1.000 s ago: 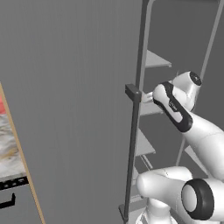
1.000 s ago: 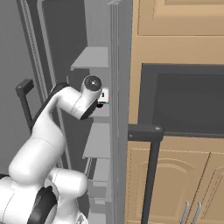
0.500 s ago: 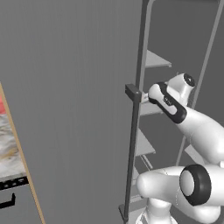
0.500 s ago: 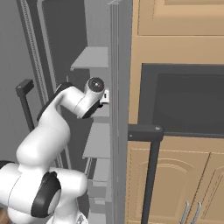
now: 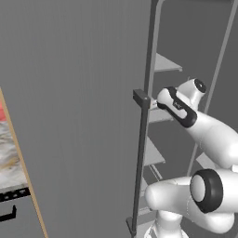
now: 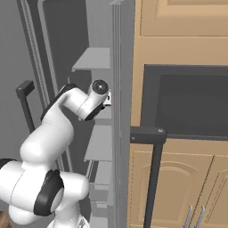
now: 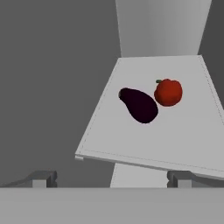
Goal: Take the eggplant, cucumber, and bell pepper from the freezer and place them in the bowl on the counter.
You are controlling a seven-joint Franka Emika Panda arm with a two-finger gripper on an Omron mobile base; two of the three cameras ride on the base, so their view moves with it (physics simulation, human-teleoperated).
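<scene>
In the hand view a dark purple eggplant (image 7: pixel 139 105) lies on a light grey shelf (image 7: pixel 131 144) of the freezer. The red bell pepper (image 7: pixel 168 92) sits right beside it, touching or nearly touching. My gripper (image 7: pixel 112 179) is open, short of the shelf's near edge, with nothing between its fingertips (image 7: pixel 43 178). The freezer's grey door (image 5: pixel 79 116) stands open, and my arm (image 5: pixel 179 107) reaches past its edge toward the shelves. The cucumber and the bowl are out of view.
The door's long bar handle (image 5: pixel 141 158) stands close to the left of my wrist. More freezer shelves (image 6: pixel 93 59) sit above and below. On the right are tan cabinets (image 6: pixel 187 22), a dark oven window (image 6: pixel 191 102) and a dark bar handle (image 6: pixel 153 178).
The arm has stretched a little further in toward the freezer shelves. The gripper has stayed open, and the eggplant and bell pepper have not moved.
</scene>
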